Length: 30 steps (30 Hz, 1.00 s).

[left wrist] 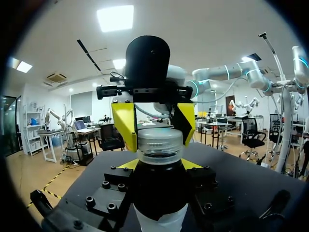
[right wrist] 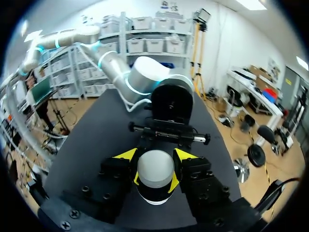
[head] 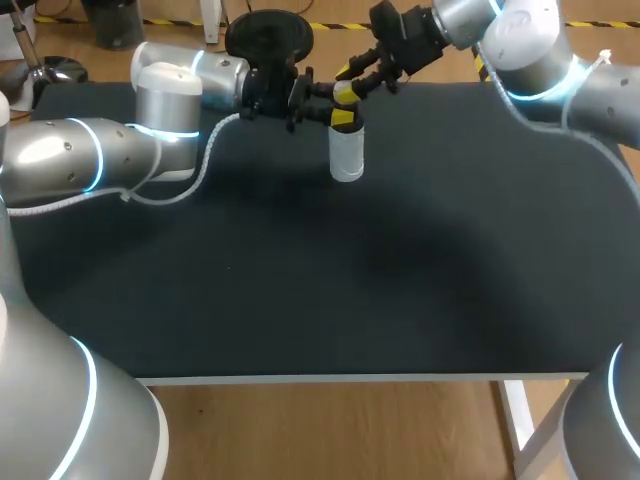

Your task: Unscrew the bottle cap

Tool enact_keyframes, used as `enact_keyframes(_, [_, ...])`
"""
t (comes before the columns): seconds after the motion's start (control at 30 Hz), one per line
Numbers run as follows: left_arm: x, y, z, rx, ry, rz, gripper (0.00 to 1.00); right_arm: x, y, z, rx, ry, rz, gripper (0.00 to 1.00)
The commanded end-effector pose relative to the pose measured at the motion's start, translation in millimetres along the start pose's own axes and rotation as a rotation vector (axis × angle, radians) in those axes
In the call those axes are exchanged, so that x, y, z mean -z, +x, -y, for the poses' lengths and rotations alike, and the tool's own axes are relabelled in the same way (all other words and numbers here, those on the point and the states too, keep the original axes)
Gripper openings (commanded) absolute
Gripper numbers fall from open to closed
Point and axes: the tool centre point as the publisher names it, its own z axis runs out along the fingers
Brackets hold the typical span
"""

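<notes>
A white bottle (head: pixel 346 158) with a black band under its neck stands upright at the back middle of the table. My left gripper (head: pixel 342 118) comes in from the left and is shut on the band; in its wrist view the bottle (left wrist: pixel 159 193) sits between its own fingers (left wrist: pixel 159 166). My right gripper (head: pixel 345 84) comes in from the back right, shut on the pale cap (head: pixel 347 95). Its yellow tips flank the cap (right wrist: pixel 155 169) in the right wrist view (right wrist: pixel 155 157). The left wrist view shows the cap (left wrist: pixel 160 145) between the right gripper's (left wrist: pixel 154 124) tips.
The black mat (head: pixel 330 280) stretches from the bottle to the table's white front edge (head: pixel 330 378). A white cable (head: pixel 200 165) of my left arm hangs just over the mat at the back left. Both arms crowd the back edge around the bottle.
</notes>
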Motion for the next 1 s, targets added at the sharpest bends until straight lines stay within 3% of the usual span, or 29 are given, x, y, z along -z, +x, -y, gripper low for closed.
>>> enact_keyframes(0.03, [0.8,-4.4,-1.3,0.000,0.002,-0.003,0.00,1.1,-2.6,2.1,0.035,0.002,-0.160,0.00])
enact_keyframes(0.43, [0.8,-4.4,-1.3,0.000,0.002,-0.003,0.00,2.9,7.6,-1.7,0.156,0.038,-0.399,0.00])
enact_keyframes(0.67, [0.8,-4.4,-1.3,0.000,0.002,-0.003,0.00,2.3,17.0,-4.7,0.269,0.006,-0.562,0.00])
enact_keyframes(1.0, [0.8,-4.4,-1.3,0.000,0.002,-0.003,0.00,4.6,17.7,-8.8,0.304,-0.044,-0.576,0.00])
